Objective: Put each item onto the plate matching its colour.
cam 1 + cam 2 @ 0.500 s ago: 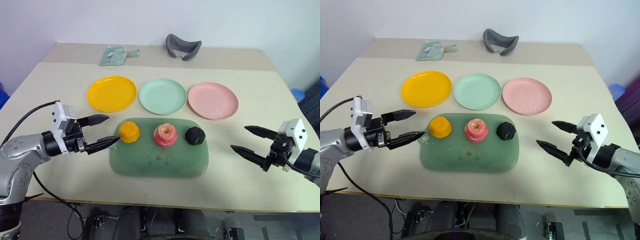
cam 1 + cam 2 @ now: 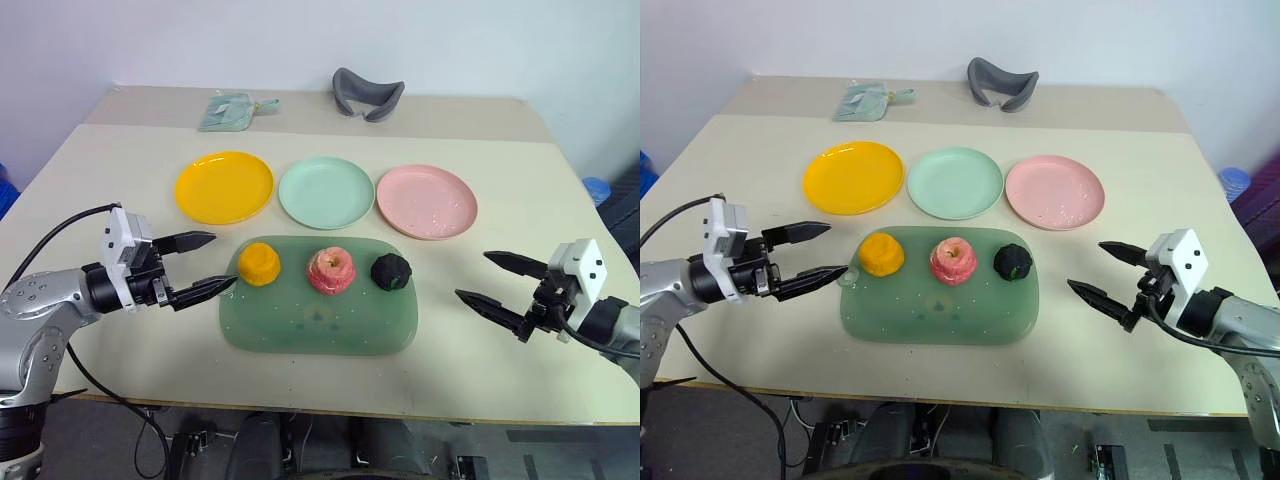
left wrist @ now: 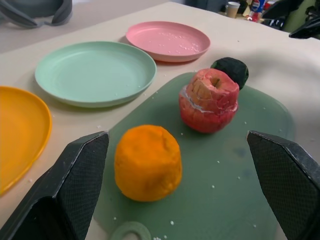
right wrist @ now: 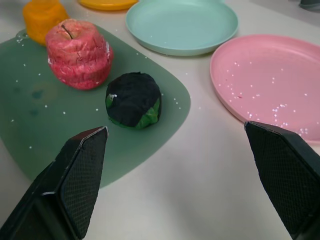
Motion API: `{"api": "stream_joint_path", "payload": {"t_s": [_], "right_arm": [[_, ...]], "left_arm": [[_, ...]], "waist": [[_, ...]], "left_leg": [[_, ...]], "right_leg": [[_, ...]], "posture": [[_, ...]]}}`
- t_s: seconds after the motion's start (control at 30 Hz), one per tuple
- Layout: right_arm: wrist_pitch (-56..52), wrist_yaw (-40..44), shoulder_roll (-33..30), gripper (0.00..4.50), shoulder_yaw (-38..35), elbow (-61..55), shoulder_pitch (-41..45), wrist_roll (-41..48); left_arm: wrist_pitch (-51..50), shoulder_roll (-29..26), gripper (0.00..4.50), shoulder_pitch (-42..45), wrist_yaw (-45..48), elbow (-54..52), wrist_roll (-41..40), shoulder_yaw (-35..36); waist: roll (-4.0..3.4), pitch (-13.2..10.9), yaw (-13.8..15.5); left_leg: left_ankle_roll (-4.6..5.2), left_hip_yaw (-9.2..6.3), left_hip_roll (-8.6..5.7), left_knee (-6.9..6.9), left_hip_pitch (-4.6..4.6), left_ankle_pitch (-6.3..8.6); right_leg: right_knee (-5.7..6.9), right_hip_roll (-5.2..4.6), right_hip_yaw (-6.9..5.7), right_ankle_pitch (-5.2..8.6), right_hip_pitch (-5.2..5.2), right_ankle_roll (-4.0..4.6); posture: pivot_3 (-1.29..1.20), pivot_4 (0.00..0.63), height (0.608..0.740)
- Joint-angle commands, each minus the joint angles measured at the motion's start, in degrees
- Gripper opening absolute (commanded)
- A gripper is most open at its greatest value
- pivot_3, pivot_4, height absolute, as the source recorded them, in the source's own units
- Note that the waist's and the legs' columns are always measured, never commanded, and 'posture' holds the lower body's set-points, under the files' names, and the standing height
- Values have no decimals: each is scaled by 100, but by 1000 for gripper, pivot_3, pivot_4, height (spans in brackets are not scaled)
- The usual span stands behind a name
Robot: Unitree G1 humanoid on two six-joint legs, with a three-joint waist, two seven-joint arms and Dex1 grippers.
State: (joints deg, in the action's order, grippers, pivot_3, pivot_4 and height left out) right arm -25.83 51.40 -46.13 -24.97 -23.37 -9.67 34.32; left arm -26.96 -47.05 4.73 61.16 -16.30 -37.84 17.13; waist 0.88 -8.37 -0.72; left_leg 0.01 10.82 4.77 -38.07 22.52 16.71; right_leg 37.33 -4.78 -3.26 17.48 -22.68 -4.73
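**Nothing sorted yet: three toy fruits wait on the tray**

We see the lumpy orange-yellow toy fruit [image 2: 259, 265], pink-red toy apple [image 2: 331, 270] and dark green bumpy ball [image 2: 390, 271] lined up on a dark-green rounded tray [image 2: 300, 335]. Behind it on the desk [image 2: 90, 190], the round yellow plate [image 2: 223, 187], mint green plate [image 2: 325, 192] and pink plate [image 2: 426, 201] sit bare. Our left gripper [image 2: 200, 263] hovers released beside the orange fruit; our right gripper [image 2: 497, 281] is released, apart from the ball. All three placements remain.

The yellow plate [image 3: 20, 135] and grey curved object [image 3: 35, 10] are cut off only in the wrist views.
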Motion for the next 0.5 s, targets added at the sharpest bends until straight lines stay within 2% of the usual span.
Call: {"api": "stream_joint_path", "payload": {"t_s": [0.03,0.2,0.37,0.5], "right_arm": [[111,-80,51,4472,13,-193,105,-16],[238,-61,36,4472,217,-170,362,-59],[699,380,125,4472,688,-161,1105,90],[823,866,171,4472,1356,-11,1784,66]], "left_arm": [[173,32,4500,135,-13,11,66,-15],[359,257,4500,420,-109,161,154,-128],[173,370,4500,624,-650,167,470,-372],[-298,285,4500,931,-888,173,646,-797]], "waist": [[0,0,0],[-1,0,3],[0,0,-14],[0,0,2]], "left_leg": [[0,0,0,0,0,0],[0,0,-2,-1,0,0],[0,1,-5,-2,0,-1],[-1,2,-4,-3,0,-1]], "right_leg": [[0,0,0,0,0,0],[0,1,0,0,1,0],[1,8,0,-1,0,-1],[2,9,0,-1,0,-1]], "posture": [[0,150,740],[0,150,740],[0,150,740],[0,150,740]]}}
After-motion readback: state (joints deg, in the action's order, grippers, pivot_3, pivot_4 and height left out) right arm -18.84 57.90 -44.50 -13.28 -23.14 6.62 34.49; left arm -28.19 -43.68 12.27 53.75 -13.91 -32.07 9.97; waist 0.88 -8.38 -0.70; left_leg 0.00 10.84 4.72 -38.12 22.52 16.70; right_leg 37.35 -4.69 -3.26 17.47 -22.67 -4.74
